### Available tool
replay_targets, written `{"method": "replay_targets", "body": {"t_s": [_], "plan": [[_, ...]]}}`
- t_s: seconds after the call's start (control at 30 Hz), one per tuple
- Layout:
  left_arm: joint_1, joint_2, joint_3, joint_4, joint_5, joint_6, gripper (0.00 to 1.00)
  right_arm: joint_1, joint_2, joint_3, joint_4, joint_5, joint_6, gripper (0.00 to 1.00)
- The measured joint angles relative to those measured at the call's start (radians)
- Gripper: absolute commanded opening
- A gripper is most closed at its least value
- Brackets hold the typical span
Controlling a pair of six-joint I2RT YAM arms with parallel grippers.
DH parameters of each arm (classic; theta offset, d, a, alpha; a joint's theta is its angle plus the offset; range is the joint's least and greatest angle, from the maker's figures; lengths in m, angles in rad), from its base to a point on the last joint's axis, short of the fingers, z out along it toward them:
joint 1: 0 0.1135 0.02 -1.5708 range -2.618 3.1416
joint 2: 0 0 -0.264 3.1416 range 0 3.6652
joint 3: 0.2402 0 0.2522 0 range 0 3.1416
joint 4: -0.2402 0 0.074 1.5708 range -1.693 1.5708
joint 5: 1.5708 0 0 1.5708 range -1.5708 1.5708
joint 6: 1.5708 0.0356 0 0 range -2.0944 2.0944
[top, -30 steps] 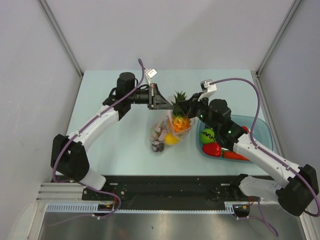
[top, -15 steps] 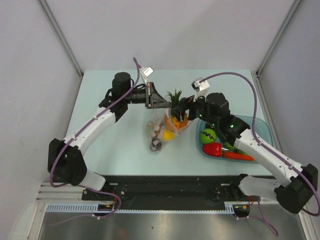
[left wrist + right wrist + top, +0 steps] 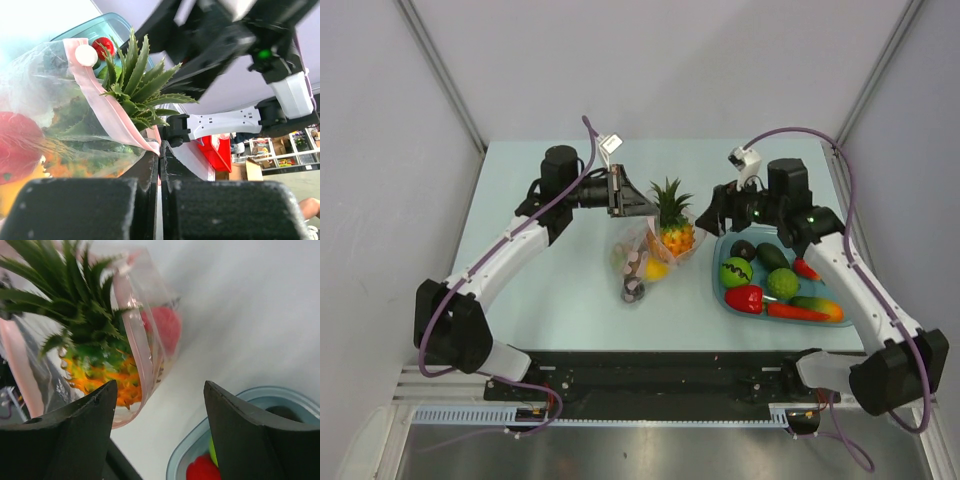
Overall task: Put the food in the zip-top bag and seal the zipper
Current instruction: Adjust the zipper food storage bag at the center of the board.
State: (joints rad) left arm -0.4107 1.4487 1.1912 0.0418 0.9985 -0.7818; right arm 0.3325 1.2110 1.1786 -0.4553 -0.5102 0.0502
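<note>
The clear zip-top bag (image 3: 642, 258) lies mid-table with its mouth lifted. My left gripper (image 3: 638, 207) is shut on the pink zipper (image 3: 107, 107) strip at the mouth edge. An orange pineapple (image 3: 672, 228) stands in the mouth, its green crown (image 3: 137, 75) sticking out. A yellow lemon (image 3: 657, 268) and a brown grape cluster (image 3: 635, 290) sit deeper in the bag. My right gripper (image 3: 717, 212) is open and empty, a little to the right of the bag. In the right wrist view the pineapple (image 3: 102, 372) shows beyond the left finger.
A light blue tray (image 3: 716, 290) at the right holds more food: a green fruit (image 3: 735, 270), a red pepper (image 3: 744, 298), a dark avocado (image 3: 772, 255) and others. The right arm reaches over the tray's far side. The tray's rim (image 3: 187, 442) lies below the right jaws.
My right gripper has opened and drawn back to the right toward the tray. The pineapple stays in the bag's mouth. The left gripper keeps its hold.
</note>
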Motion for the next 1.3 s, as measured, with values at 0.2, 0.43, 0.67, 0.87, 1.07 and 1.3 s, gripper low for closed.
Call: {"method": "replay_targets", "body": {"t_s": [0.2, 0.43, 0.67, 0.87, 1.07, 1.3], "plan": [[0.000, 0.000, 0.000, -0.001, 0.000, 0.005, 0.00, 0.032, 0.072, -0.002, -0.051, -0.045, -0.019, 0.22], [0.000, -0.007, 0.010, -0.088, -0.026, 0.076, 0.00, 0.044, 0.085, 0.003, -0.058, -0.098, -0.026, 0.00], [0.000, -0.011, 0.179, -0.412, -0.152, 0.343, 0.00, 0.118, 0.053, 0.116, -0.023, -0.163, 0.035, 0.00], [-0.002, -0.046, 0.377, -0.649, -0.206, 0.567, 0.00, 0.185, 0.051, 0.266, 0.010, -0.212, 0.107, 0.00], [-0.013, -0.104, 0.389, -0.789, -0.254, 0.688, 0.00, 0.178, 0.068, 0.286, 0.019, -0.207, 0.115, 0.00], [-0.015, -0.080, 0.405, -0.866, -0.269, 0.710, 0.00, 0.160, 0.137, 0.288, -0.029, -0.177, 0.142, 0.00]]}}
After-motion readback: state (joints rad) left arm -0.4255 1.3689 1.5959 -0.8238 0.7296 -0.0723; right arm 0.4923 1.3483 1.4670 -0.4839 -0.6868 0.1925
